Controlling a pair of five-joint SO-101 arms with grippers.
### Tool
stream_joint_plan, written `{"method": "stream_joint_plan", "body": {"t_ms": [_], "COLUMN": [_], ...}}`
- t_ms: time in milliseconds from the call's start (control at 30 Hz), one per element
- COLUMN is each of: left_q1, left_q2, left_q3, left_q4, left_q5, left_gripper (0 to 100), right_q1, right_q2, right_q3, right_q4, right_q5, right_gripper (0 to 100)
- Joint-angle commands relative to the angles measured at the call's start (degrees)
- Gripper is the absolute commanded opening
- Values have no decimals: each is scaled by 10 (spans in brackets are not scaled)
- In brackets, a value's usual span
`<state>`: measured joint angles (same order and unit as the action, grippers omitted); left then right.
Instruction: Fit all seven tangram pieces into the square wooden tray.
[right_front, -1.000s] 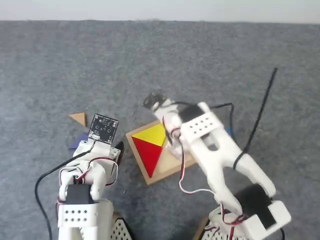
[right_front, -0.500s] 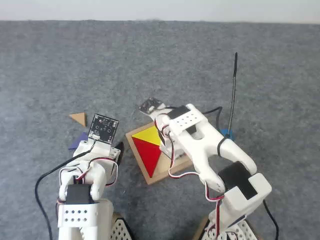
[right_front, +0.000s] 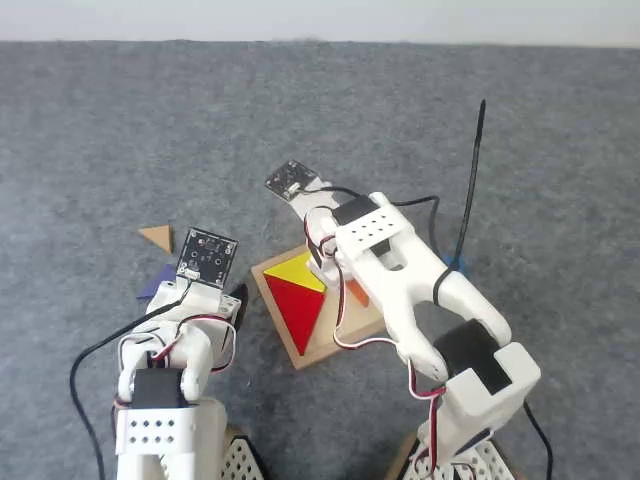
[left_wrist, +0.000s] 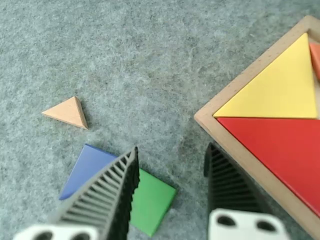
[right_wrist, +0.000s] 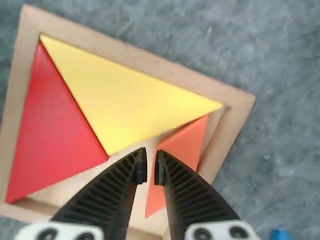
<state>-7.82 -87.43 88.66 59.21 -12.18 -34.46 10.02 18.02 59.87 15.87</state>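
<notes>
The flat green tangram piece (left_wrist: 152, 200) looks light and stiff; pinch its opposite edges. The left hand (left_wrist: 172, 150) gapes wide; the right hand (right_wrist: 148, 167) is narrow and empty.

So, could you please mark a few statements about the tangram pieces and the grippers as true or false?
1. The yellow triangle lies in the tray against the red triangle. True.
2. The orange triangle lies on the carpet. False: it is inside the tray, beside the yellow triangle.
3. The left gripper is open. True.
4. The green piece sits in the tray. False: it lies on the carpet, beside the blue piece.
</notes>
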Motion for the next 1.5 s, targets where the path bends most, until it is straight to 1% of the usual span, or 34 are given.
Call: {"method": "stream_joint_plan", "body": {"t_ms": [0,100,200,300,400,467,667,767,1133,1300,1400,1467], "left_q1": [1,1,1,1,1,1,1,1,1,1,1,1], "left_q2": [-7,-7,-7,-7,-7,-7,-7,-7,-7,-7,-7,-7], "left_q3": [-3,-2,-2,-2,-2,-2,-2,-2,-2,-2,-2,-2], "left_q4": [-15,-15,-15,-15,-15,-15,-15,-15,-15,-15,-15,-15], "left_q5": [-2,-2,-2,-2,-1,-1,-1,-1,-1,-1,-1,-1], "left_gripper": [200,200,200,200,201,202,202,202,202,202,202,202], "right_q1": [13,1,-6,-6,5,14,48,58,58,55,58,58], "right_q2": [-17,-65,-110,-105,-61,-29,42,55,70,41,12,-2], "right_q3": [-30,-36,-27,4,41,40,-40,-69,-161,-214,-221,-219], "right_q4": [5,91,138,125,69,45,39,38,47,124,175,217], "right_q5": [-4,-4,-5,-7,-11,-11,-11,-33,-40,-39,-35,-16], "right_gripper": [48,46,46,47,50,50,52,52,52,52,52,48]}}
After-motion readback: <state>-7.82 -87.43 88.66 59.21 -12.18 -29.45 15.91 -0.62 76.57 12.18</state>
